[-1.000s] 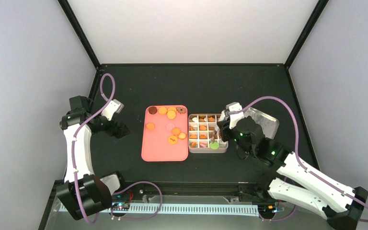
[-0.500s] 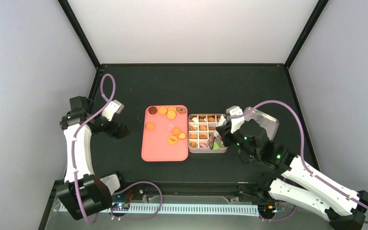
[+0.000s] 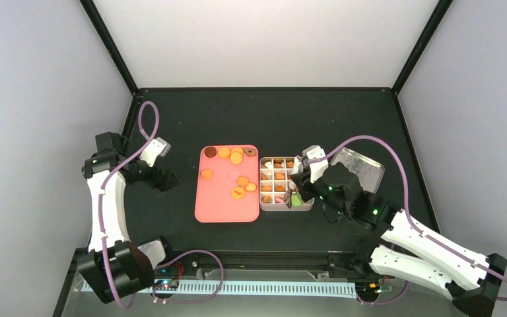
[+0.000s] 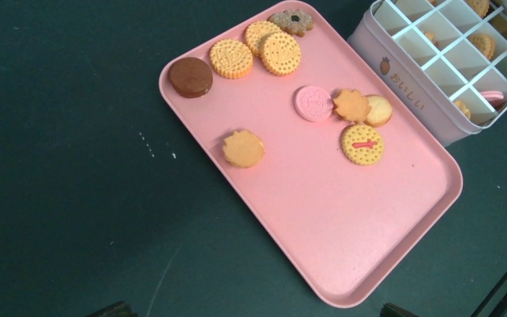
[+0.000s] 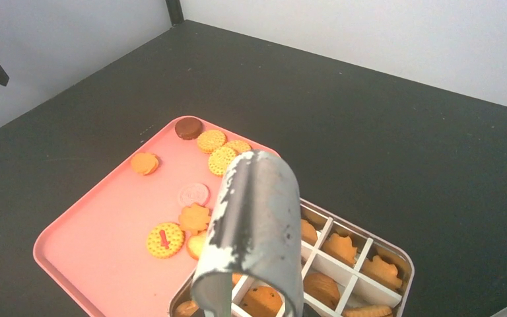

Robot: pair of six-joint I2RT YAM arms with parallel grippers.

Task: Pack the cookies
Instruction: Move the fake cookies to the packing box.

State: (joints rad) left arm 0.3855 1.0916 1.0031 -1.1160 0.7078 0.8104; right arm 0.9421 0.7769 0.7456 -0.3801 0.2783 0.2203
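Holding the tongs (image 5: 257,218) pinched in my right end effector (image 3: 302,187), I hovered over the near right corner of the divided box (image 4: 403,72). A green cookie (image 3: 296,199) sat at the tong tips there. Whether the tips gripped it or it lay in its cell, I could not tell.

The loose cookies (image 4: 280,53) lay on the pink tray (image 3: 211,208), just left of the box on the tabletop (image 3: 251,119). A further pick therefore lay to my left, roughly across the tongs' long axis, and this arm was the nearer one.

My left end effector (image 3: 165,178) was spread wide and empty, well apart beyond the tray's other side.

The left wrist view showed every tray cookie plainly. In the right wrist view the tongs' bend hid the box's near cells.
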